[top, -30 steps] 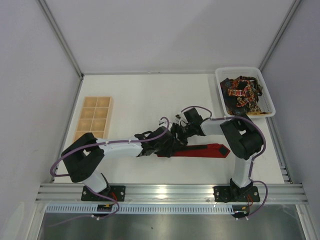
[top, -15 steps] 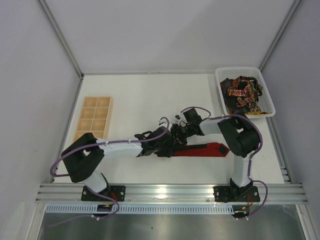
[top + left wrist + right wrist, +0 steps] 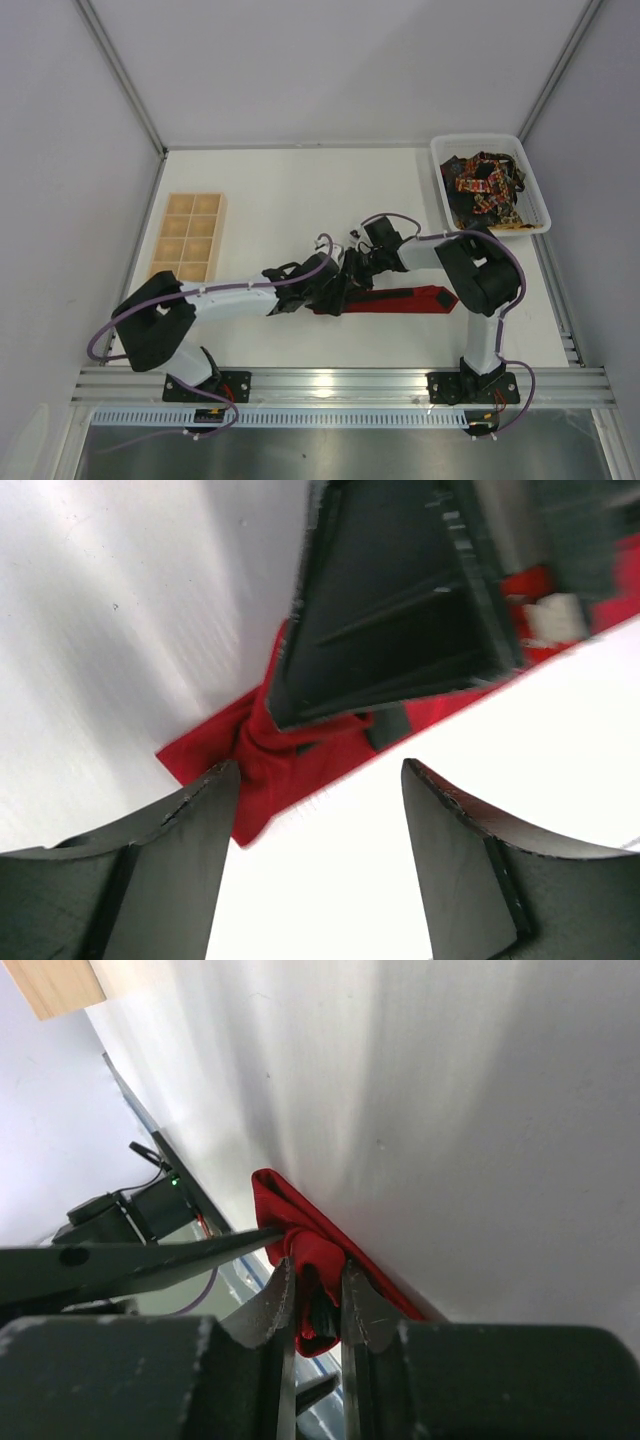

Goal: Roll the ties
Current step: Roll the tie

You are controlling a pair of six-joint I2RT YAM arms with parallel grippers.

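Note:
A plain red tie [image 3: 400, 300] lies flat along the near part of the white table, its pointed end toward the right. My right gripper [image 3: 314, 1265] is shut on a bunched fold at the tie's [image 3: 290, 1215] left end. My left gripper [image 3: 319, 767] stands open just beside that fold, with only table and the tie's [image 3: 265, 755] edge between its fingers. In the top view both grippers meet at the tie's left end, the left [image 3: 335, 292] just below the right [image 3: 352, 272]. Dark patterned ties [image 3: 485, 180] lie piled in a white tray.
The white tray [image 3: 440, 175] sits at the back right corner. A wooden box with compartments [image 3: 188, 235] lies at the left of the table. Grey walls and metal rails close in the table's sides, and an aluminium rail runs along the near edge.
My right gripper has closed on the fold at the red tie's left end. The left arm has drawn back slightly to the left, and its gripper has opened a little wider.

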